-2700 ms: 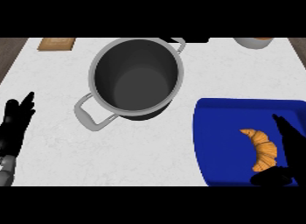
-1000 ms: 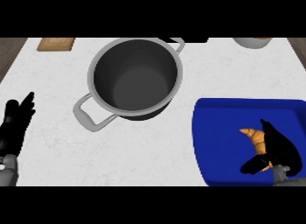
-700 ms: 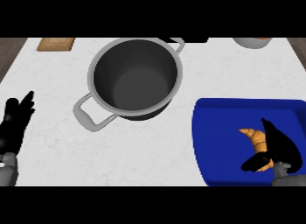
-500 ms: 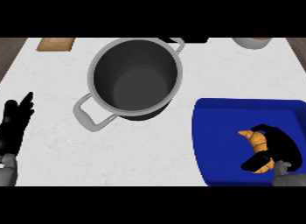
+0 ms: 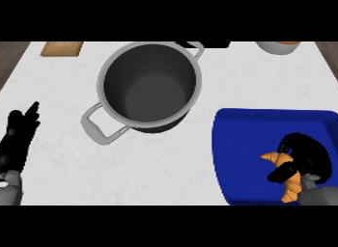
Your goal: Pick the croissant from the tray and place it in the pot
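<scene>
Right hand [image 5: 309,157] is curled around the croissant [image 5: 287,174], grabbing it down in the blue tray [image 5: 236,144] at the lower right of the frame. The croissant's sitting inside the tray. Pot [image 5: 149,87] is up top center, well apart from it. Left hand [image 5: 15,142] rests open at the lower left, fingers up.

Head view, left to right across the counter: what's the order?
Left robot hand → pot → blue tray → croissant with the right robot hand curled over it.
</scene>
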You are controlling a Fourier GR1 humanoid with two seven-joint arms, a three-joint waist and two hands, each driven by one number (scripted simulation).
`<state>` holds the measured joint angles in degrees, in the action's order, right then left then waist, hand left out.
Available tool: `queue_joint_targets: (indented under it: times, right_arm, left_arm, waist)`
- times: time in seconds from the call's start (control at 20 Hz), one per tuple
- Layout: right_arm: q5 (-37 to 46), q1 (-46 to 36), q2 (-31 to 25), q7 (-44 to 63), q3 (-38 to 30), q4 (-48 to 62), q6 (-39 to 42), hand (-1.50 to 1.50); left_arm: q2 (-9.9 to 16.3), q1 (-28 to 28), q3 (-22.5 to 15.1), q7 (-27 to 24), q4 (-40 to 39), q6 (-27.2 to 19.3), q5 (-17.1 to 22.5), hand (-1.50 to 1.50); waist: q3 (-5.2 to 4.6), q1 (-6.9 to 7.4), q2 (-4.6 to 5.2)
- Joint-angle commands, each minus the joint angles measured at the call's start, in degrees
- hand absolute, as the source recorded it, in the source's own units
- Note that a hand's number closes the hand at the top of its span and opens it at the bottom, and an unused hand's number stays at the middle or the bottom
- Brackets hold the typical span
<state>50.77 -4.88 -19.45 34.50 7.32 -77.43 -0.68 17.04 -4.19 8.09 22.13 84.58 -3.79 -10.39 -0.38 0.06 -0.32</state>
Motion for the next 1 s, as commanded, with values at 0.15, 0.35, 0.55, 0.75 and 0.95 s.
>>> queue_joint_targets:
  times: [0.15, 0.35, 0.55, 0.75, 0.95]
  right_arm:
    - [8.88, 7.19, 4.51, 8.77, 6.54, -13.19, -0.83, 1.50]
    - [14.05, 14.84, 8.62, 18.34, 15.99, -27.18, 5.58, 1.50]
    - [25.68, 17.17, 9.09, 25.73, 21.57, -32.92, 4.67, 1.50]
    - [31.64, 18.28, 9.17, 28.79, 25.19, -46.71, 6.67, 1.50]
    - [42.24, 12.07, 9.69, 27.29, 29.49, -51.37, 5.52, 1.50]
  left_arm:
    - [-1.29, -0.44, 0.18, 0.89, 0.38, -1.25, -1.58, 0.00]
    - [0.45, -0.19, 2.08, -1.15, -1.68, 1.19, 0.45, 0.00]
    - [0.73, -3.82, 1.64, 1.24, -2.56, 0.55, -1.08, 0.00]
    - [-1.85, -1.15, 0.16, 2.10, 0.40, -0.83, -1.64, 0.00]
    - [0.22, -0.10, 1.37, -1.74, -1.87, 1.17, -0.96, 0.00]
  waist:
    - [0.34, -0.53, 0.16]
    - [0.23, -1.27, -0.03]
    - [0.33, -0.85, 0.17]
    - [0.33, -0.92, -0.04]
    - [0.26, -0.45, -0.05]
